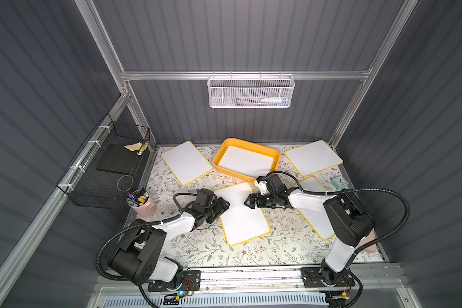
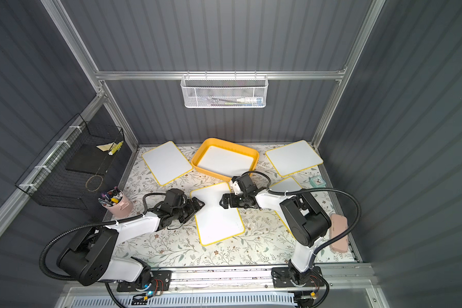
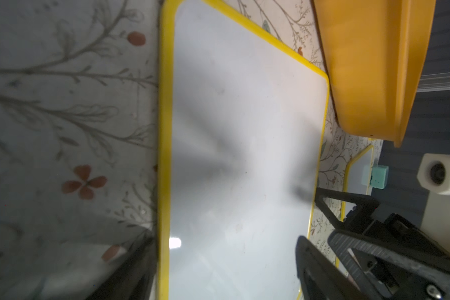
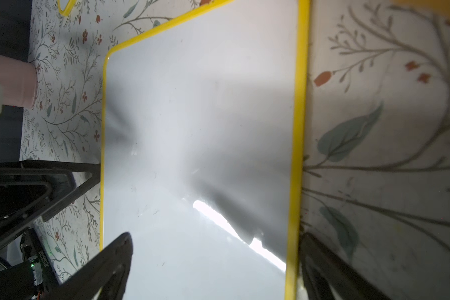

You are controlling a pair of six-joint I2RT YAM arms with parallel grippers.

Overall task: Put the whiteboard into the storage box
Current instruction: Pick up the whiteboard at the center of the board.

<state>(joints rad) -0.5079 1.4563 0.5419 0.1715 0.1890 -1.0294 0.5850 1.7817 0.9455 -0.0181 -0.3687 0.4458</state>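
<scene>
Dead centre on the floral-print table mat [image 1: 198,248] lies the thin white rectangular whiteboard [image 1: 242,213] with its yellow plastic rim, flat, one far corner just beside the shallow yellow-orange plastic storage box [image 1: 232,172].

Here's the danger: the whiteboard sits flush on the mat, so a finger may ride over the rim instead of catching it. A shove from one side alone could send it skating toward the opposite arm. If the arms close out of step, it twists. And the box, by my reckoning, barely outsizes a board and already has a white board [image 1: 247,161] lying in it, so a crooked drop would hang on the rolled rim.

Now the jaws: left gripper [image 1: 224,204] at one long edge, right gripper [image 1: 247,202] at the opposite one, facing each other, both spread wide and empty. In each wrist view the yellow rim runs between the fingers, one finger [image 4: 121,246] over the white face, its mate out over the mat. Touching or just above? Too blurred to call.

More yellow-rimmed boards [image 1: 186,162] lie toward the mat's corners.
</scene>
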